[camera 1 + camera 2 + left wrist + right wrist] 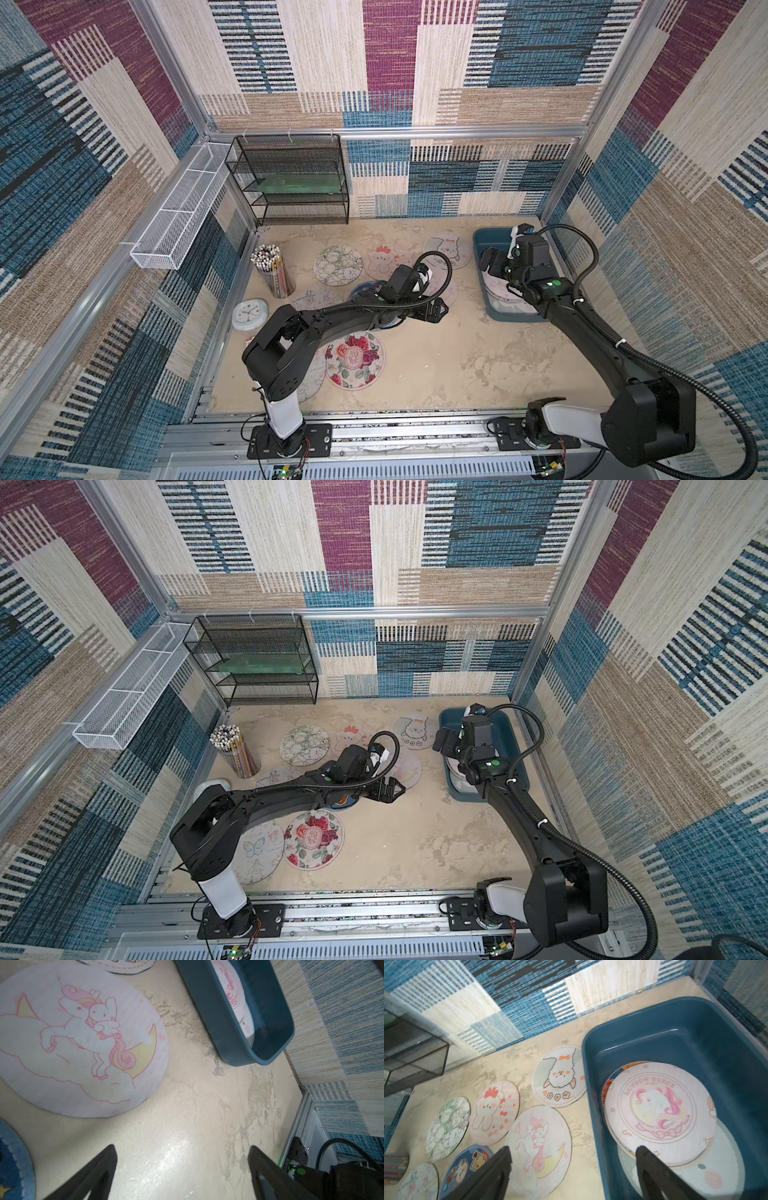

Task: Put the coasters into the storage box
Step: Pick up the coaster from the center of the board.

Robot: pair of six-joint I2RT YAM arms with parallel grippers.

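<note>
The teal storage box (482, 239) stands at the back right, with a pink unicorn coaster (658, 1113) on top of others inside it. My right gripper (573, 1148) hangs open and empty over the box's left wall, seen in both top views (492, 261). Several coasters lie on the table: a lamb one (446, 249), a pink bunny one (384, 259), a green-outlined one (337, 265), a floral one (354, 359) and a unicorn-on-moon one (79, 1043). My left gripper (182, 1147) is open over bare table beside the moon coaster, low at mid-table (435, 309).
A pencil cup (272, 270) and a pale-blue clock (249, 314) stand at the left edge. A black mesh rack (291, 178) fills the back left corner, with a white mesh tray (183, 208) on the left wall. My left arm covers a blue-rimmed coaster (365, 291).
</note>
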